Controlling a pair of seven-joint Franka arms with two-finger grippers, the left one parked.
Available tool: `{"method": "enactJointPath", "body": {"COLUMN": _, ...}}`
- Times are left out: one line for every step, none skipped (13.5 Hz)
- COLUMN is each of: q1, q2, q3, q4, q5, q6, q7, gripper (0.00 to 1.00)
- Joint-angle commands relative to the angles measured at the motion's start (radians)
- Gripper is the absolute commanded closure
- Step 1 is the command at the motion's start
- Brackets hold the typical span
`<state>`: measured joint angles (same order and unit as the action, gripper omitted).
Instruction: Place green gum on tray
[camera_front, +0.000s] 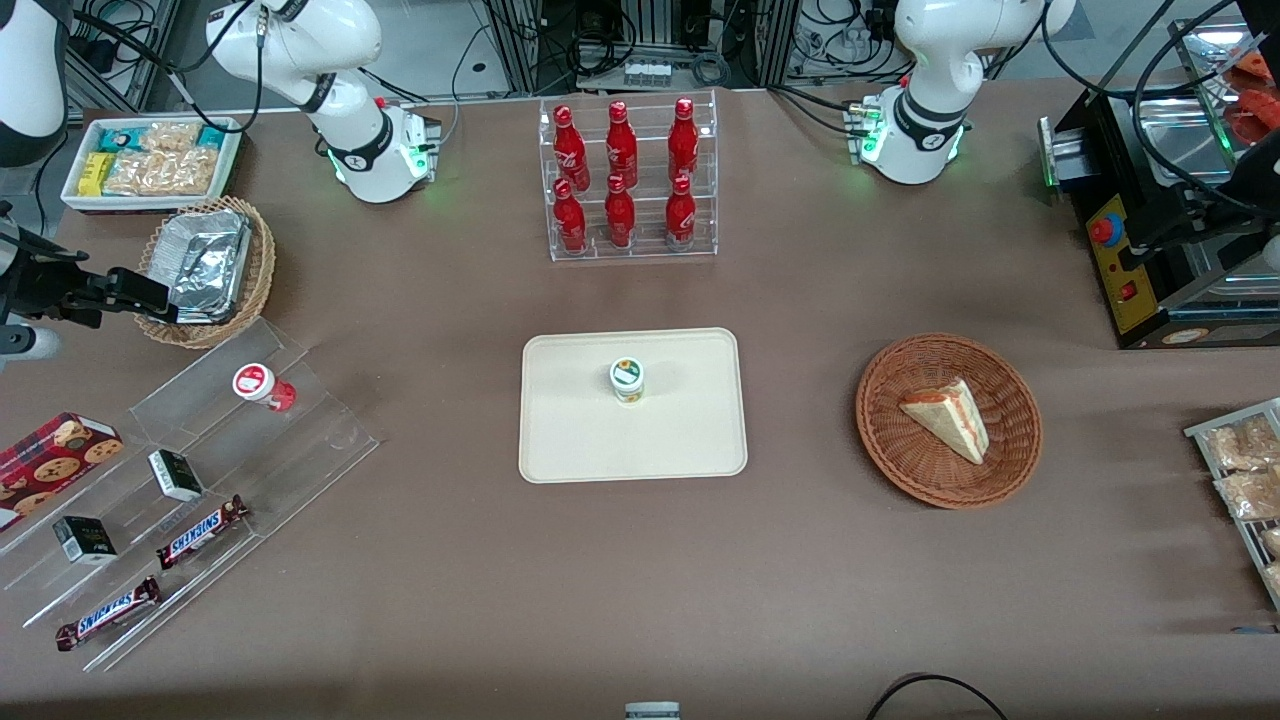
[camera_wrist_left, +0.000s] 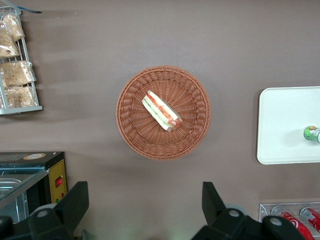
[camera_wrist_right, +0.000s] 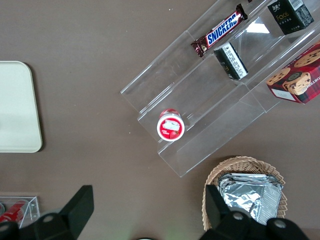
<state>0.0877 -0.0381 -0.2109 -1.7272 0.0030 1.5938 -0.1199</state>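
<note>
The green gum (camera_front: 627, 379), a small bottle with a white, green-rimmed lid, stands upright near the middle of the cream tray (camera_front: 580, 430). The parked arm's wrist view catches the green gum (camera_wrist_left: 312, 133) at the edge of the picture. My gripper (camera_front: 150, 298) hovers toward the working arm's end of the table, above the wicker basket of foil containers (camera_front: 200, 270), well away from the tray. In the right wrist view the gripper (camera_wrist_right: 148, 200) is open and holds nothing, and a corner of the tray (camera_wrist_right: 17, 107) shows.
A red gum bottle (camera_front: 262, 385) (camera_wrist_right: 171, 125) stands on a clear stepped stand (camera_front: 200, 470) with chocolate bars and small boxes. A rack of red bottles (camera_front: 630, 180) stands farther from the camera than the tray. A sandwich basket (camera_front: 948, 420) lies toward the parked arm's end.
</note>
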Motion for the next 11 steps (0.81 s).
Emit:
{"method": "enactJointPath", "body": {"q1": -0.006, "q2": 0.032, "q3": -0.001, "q4": 0.05, "q5": -0.014, "q6": -0.011, "q7": -0.012, "gripper": 0.01}}
{"method": "enactJointPath", "body": {"q1": -0.005, "q2": 0.032, "q3": -0.001, "q4": 0.052, "q5": -0.008, "q6": -0.011, "q7": -0.011, "gripper": 0.01}}
{"method": "enactJointPath", "body": {"q1": -0.003, "q2": 0.032, "q3": 0.001, "q4": 0.052, "q5": -0.003, "q6": -0.014, "q7": -0.007, "gripper": 0.01}}
{"method": "enactJointPath", "body": {"q1": -0.003, "q2": 0.032, "q3": 0.001, "q4": 0.051, "q5": -0.001, "q6": -0.014, "q7": -0.001, "gripper": 0.01}}
{"method": "enactJointPath", "body": {"q1": -0.003, "q2": 0.03, "q3": 0.002, "q4": 0.051, "q5": -0.001, "q6": -0.021, "q7": -0.001, "gripper": 0.01}}
{"method": "enactJointPath", "body": {"q1": -0.008, "q2": 0.03, "q3": 0.007, "q4": 0.051, "q5": -0.003, "q6": -0.022, "q7": -0.001, "gripper": 0.01}}
{"method": "enactJointPath", "body": {"q1": -0.043, "q2": 0.033, "q3": 0.016, "q4": 0.051, "q5": -0.001, "q6": -0.023, "q7": -0.007, "gripper": 0.01}}
{"method": "enactJointPath", "body": {"q1": -0.092, "q2": 0.034, "q3": 0.08, "q4": 0.051, "q5": -0.001, "q6": -0.023, "q7": -0.006, "gripper": 0.01}}
{"method": "enactJointPath", "body": {"q1": -0.15, "q2": 0.032, "q3": 0.144, "q4": 0.051, "q5": -0.001, "q6": -0.025, "q7": -0.001, "gripper": 0.01}}
{"method": "enactJointPath", "body": {"q1": -0.166, "q2": 0.03, "q3": 0.159, "q4": 0.051, "q5": -0.001, "q6": -0.025, "q7": 0.0, "gripper": 0.01}}
{"method": "enactJointPath", "body": {"q1": -0.164, "q2": 0.03, "q3": 0.159, "q4": 0.051, "q5": -0.001, "q6": -0.026, "q7": 0.0, "gripper": 0.01}}
